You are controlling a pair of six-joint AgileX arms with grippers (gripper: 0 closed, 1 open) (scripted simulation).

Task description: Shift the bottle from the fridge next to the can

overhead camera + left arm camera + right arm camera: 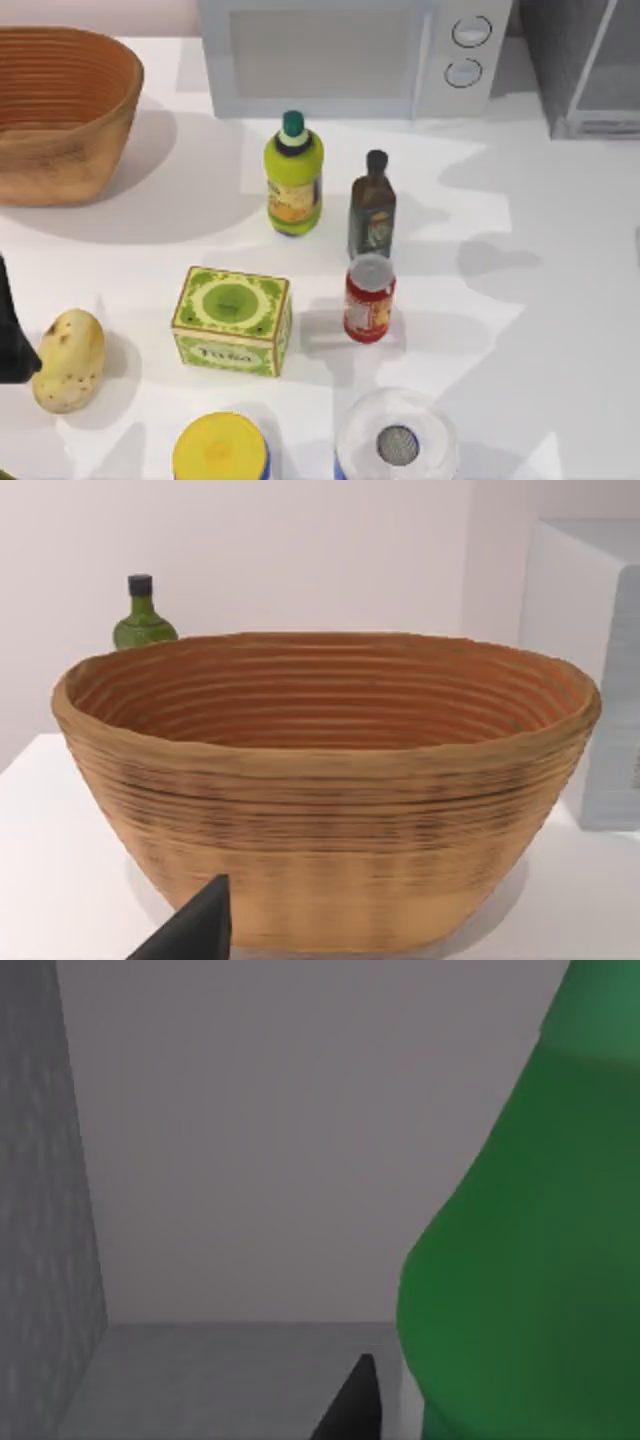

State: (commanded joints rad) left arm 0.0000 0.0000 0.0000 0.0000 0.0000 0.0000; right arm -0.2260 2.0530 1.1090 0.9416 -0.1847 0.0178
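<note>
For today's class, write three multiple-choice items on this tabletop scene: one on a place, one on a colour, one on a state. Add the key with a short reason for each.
1. What stands just behind the red can, toward the microwave?
A. the wicker basket
B. the dark brown glass bottle
C. the potato

2. What colour is the lid of the blue tub at the table's near edge?
A. yellow
B. red
C. black

3. How does the green tea box stand?
A. on its side, spilled
B. stacked on the can
C. flat on the table, closed

Key: 1 B, the dark brown glass bottle is right behind the can. 2 A, the tub lid is yellow. 3 C, the tea box rests flat and shut on the table.
</note>
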